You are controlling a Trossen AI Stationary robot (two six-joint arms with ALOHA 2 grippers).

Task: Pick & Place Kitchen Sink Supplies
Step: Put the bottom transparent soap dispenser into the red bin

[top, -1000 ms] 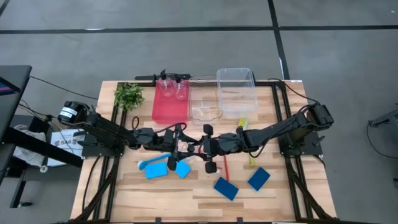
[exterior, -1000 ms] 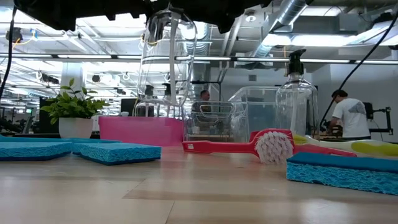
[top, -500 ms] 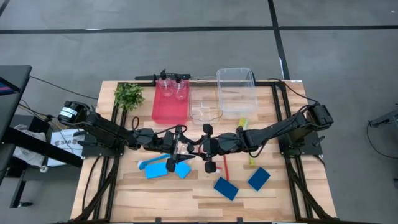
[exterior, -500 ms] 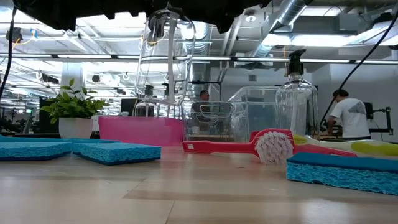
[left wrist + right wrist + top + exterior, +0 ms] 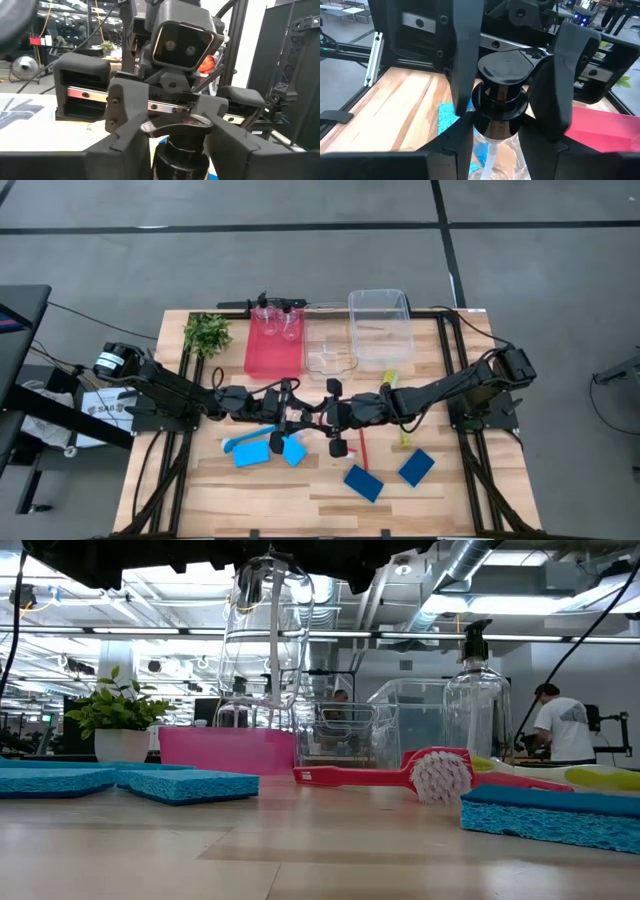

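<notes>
I count four pump bottles. Two stand in the pink bin (image 5: 272, 355) at 11 o'clock on the tabletop (image 5: 200, 490), and one stands behind the red brushes (image 5: 380, 775) in the low view. The fourth, the lifted pump bottle (image 5: 265, 640), hangs clear of the wood at the centre, between both arms. The right claw (image 5: 502, 117) is pinching it at the neck under its black top. The left claw (image 5: 181, 131) sits around the same top from the other side, and I cannot tell whether it grips. There are four sponges: two light-blue sponges (image 5: 250, 456) at 7 o'clock and two dark-blue sponges (image 5: 363, 482) at 5 o'clock. There are four brushes: a blue brush (image 5: 238, 443) beside the light-blue pair, two red ones just past centre, and a yellow-green brush (image 5: 403, 430) at 3 o'clock. One clear bin (image 5: 380, 330) sits at 1 o'clock and one plant (image 5: 207, 333) at 10 o'clock. A white sheet (image 5: 100, 408) by the left arm's base carries dark lettering I cannot read.
</notes>
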